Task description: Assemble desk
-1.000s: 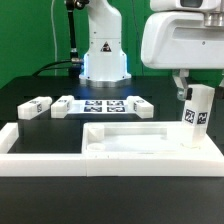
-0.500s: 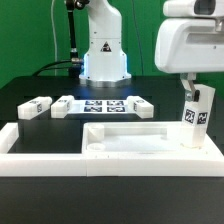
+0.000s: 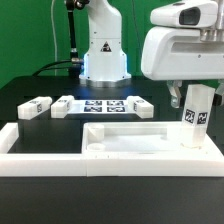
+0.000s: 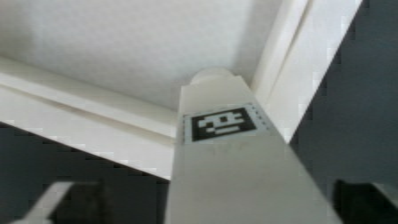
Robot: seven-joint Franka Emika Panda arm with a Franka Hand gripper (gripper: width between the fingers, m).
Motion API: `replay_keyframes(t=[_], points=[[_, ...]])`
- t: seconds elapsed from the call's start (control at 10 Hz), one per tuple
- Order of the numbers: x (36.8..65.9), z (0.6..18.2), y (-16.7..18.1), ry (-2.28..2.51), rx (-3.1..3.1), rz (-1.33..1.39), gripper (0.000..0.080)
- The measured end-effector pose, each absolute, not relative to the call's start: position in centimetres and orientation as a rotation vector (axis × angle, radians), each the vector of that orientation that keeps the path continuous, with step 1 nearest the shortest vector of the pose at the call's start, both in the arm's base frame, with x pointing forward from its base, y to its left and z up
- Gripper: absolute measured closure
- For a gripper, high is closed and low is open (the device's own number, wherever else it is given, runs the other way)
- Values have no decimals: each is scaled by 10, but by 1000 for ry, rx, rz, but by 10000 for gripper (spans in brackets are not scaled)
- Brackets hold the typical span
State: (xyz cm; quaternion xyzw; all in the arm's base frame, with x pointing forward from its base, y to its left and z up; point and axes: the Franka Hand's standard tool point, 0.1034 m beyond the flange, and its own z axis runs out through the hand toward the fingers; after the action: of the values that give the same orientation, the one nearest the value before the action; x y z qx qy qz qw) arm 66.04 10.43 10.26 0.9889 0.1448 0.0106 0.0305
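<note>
The white rimmed desk top (image 3: 120, 139) lies at the front of the black table. One white square-section leg (image 3: 196, 117) with a black-and-white tag stands upright at the top's corner on the exterior view's right. My gripper (image 3: 194, 99) hangs over that leg, open, with the leg's upper end between its fingers (image 3: 178, 98) and a gap showing beside it. In the wrist view the tagged leg (image 4: 226, 150) runs up the middle, and the gripper (image 4: 214, 205) straddles it with dark space on both sides. The desk top's rim (image 4: 107, 95) lies beyond.
Three loose legs lie behind the top: one (image 3: 35, 107) at the exterior view's left, one (image 3: 63, 105) beside it, one (image 3: 141, 105) right of the marker board (image 3: 103, 106). A long white border bar (image 3: 40, 141) frames the front left. The robot base (image 3: 103, 55) stands at the back.
The jaws have spread away from the leg. The hand has shifted a little toward the exterior view's left and lower. The leg stays standing at the corner.
</note>
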Motion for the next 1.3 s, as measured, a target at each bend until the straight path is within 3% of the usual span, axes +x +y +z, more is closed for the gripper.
replay_keyframes(t=[0.1,0.2,0.8,1.3], points=[[660,102,104,445,3048,32,346],[660,102,104,445,3048,32,480],[661,101,103,33,3086,48,509],[662,100,100,-1185,2939,26,509]])
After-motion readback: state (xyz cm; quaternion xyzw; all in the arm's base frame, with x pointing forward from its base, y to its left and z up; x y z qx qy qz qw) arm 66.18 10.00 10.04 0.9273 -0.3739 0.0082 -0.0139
